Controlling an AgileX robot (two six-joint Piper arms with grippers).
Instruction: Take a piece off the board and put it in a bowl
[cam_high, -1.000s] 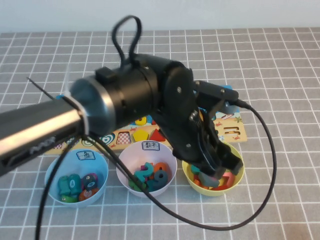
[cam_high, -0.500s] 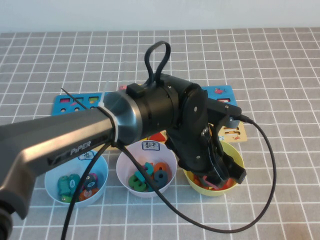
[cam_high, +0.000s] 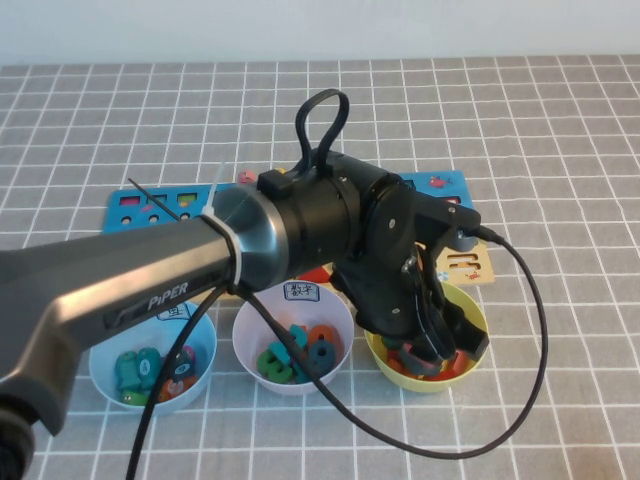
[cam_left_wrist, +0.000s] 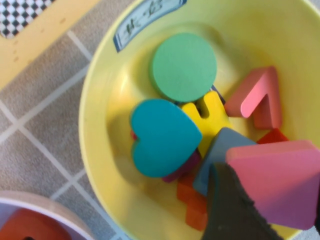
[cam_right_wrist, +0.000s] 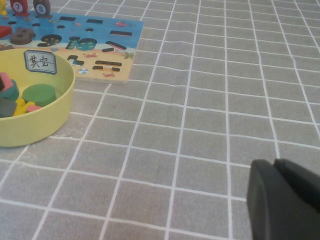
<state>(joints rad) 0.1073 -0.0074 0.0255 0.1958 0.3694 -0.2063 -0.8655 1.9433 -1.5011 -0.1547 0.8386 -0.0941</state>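
Grey bench (cam_high: 560, 120) with a white grid; the yellow-green bowl (cam_high: 378, 352) is the landmark. Left tool (cam_high: 447, 345) hangs right over the bowl, tips down inside its rim, clamped on the pink square piece (cam_left_wrist: 280, 180); one dark finger (cam_left_wrist: 230, 210) presses the piece's edge. Piece sits above the bowl's pile, not released: green disc (cam_left_wrist: 184, 66), teal heart (cam_left_wrist: 162, 136), yellow piece (cam_left_wrist: 210, 117), pink angled piece (cam_left_wrist: 257, 97). White label (cam_left_wrist: 147, 16) on the bowl's rim. Board (cam_high: 440, 190) lies just behind the bowl, mostly hidden by the left arm. Pale pink bowl (cam_high: 262, 305) just beside the yellow-green bowl, pale blue bowl (cam_high: 105, 350) next past that. Right tool (cam_right_wrist: 282, 200) is low over the bench, well apart from the bowl, fingers pressed together, holding nothing.
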